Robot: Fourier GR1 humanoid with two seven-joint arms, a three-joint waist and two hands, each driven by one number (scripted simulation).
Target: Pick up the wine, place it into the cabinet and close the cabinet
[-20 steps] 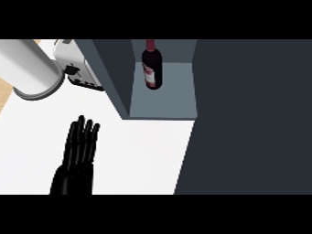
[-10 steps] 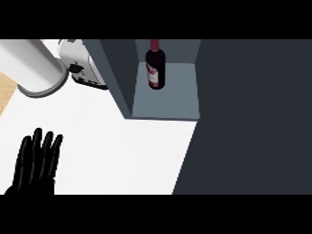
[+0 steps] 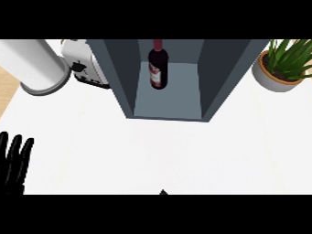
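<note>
The wine bottle stood inside the open cabinet – the left hand rested near-left on the worktop, fingers straight and spread

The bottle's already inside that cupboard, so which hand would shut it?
Probably the right. The left hand is the only one showing, open at the counter's lower left. The wine stands upright in the cabinet. No right hand or cabinet door shows, so this is a guess.
</note>
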